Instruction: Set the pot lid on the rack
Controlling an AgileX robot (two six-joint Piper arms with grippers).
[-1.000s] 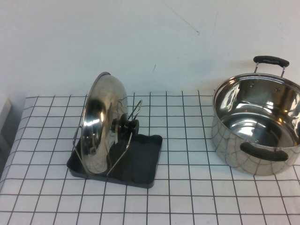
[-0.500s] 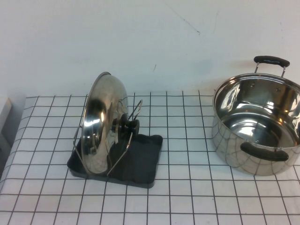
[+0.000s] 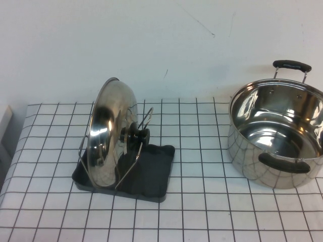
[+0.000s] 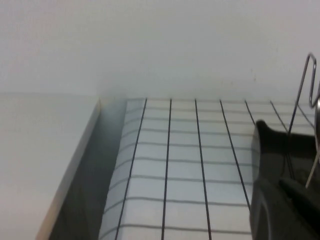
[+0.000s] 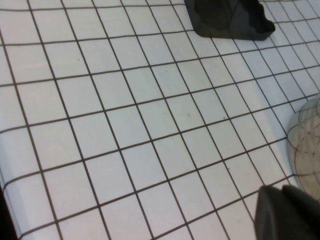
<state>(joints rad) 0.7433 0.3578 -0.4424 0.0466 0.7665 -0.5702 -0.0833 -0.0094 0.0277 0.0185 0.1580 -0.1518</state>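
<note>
Neither the left gripper nor the right gripper is showing in the high view, so both are staying outside of it and I cannot tell there if they are apart or together. In this view the pot lid (image 3: 108, 136) is standing on its edge in the rack (image 3: 151, 171), leaning between the wire loops, with its black knob (image 3: 137, 136) pointing toward the right side of the table. The rack is sitting on the left half of the checked cloth (image 3: 202, 212), and the pot (image 3: 242, 151) is standing uncovered, well apart from it, at the right edge. In the left wrist view the left gripper itself is appearing at the lower right corner; the camera is looking over the cloth at one dark corner of the rack (image 4: 280, 175), where a thin wire loop (image 4: 300, 100) is rising from the tray. In the right wrist view the camera is looking over the cloth toward a corner of the rack (image 5: 225, 20), and the shiny side of the pot (image 5: 306, 140) is coming in at the edge. Near it, a dark shape (image 5: 285, 215) is filling the corner; I cannot tell if it is belonging to the right gripper or to the pot, but this gripper is closed and empty.
</note>
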